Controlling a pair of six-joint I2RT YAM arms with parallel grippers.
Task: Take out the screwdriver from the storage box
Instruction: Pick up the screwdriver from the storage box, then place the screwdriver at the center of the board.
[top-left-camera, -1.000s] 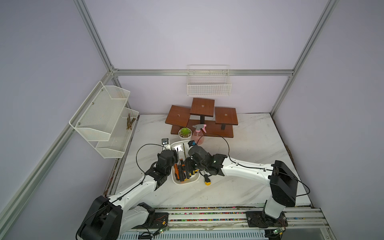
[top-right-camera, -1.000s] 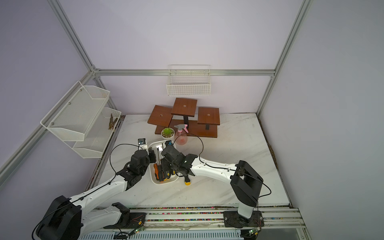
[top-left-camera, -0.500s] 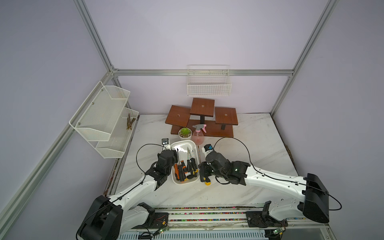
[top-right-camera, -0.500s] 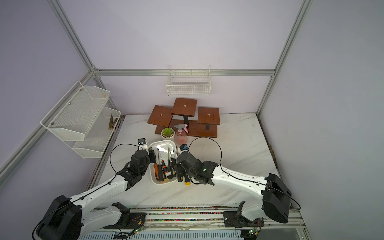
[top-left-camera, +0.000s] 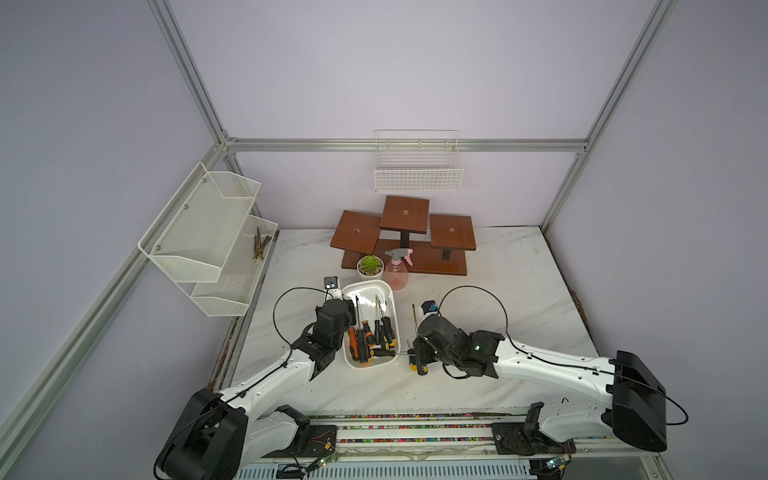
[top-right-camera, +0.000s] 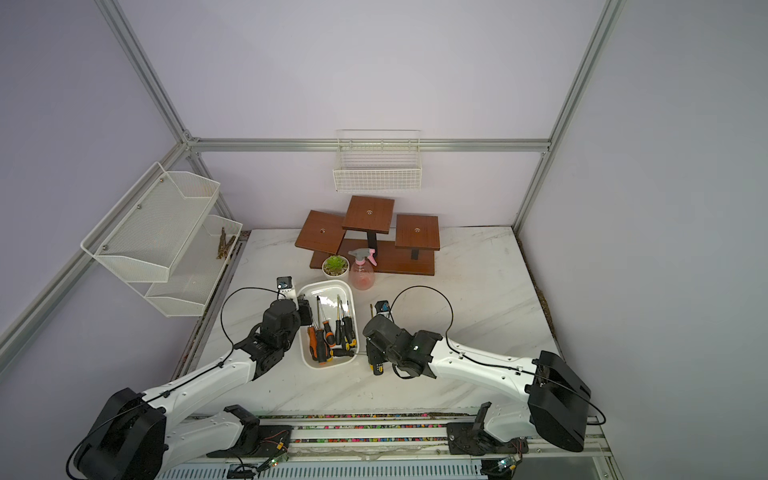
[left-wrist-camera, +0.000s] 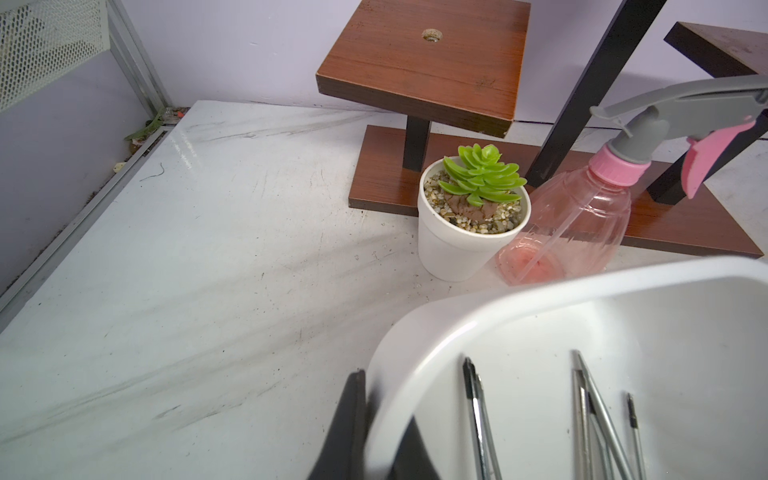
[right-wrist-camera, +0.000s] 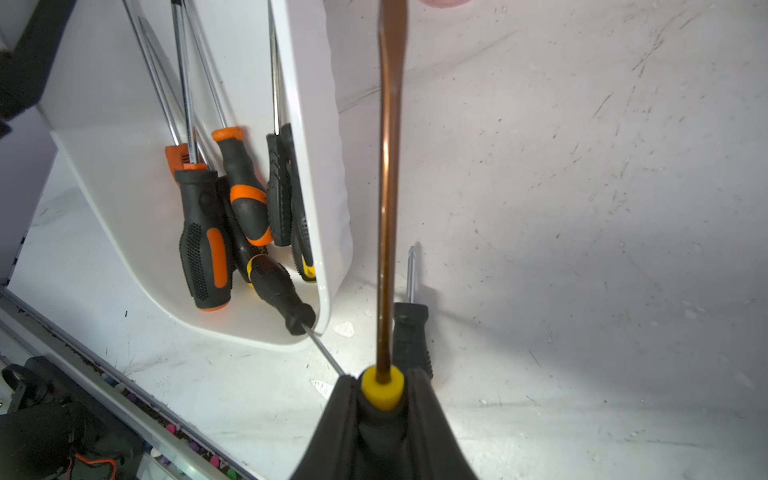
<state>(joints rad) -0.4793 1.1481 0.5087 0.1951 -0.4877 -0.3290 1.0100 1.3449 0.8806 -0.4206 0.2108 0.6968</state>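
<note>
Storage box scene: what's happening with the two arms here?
The right gripper is shut on a screwdriver with a coppery shaft, holding it outside the storage box, above the table. The left gripper pinches the box's rim. One black-handled screwdriver lies on the table beside the box; other screwdrivers lie inside it.

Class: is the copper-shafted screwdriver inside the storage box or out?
Out: the right tool grips the screwdriver over the table, beside the storage box.
</note>
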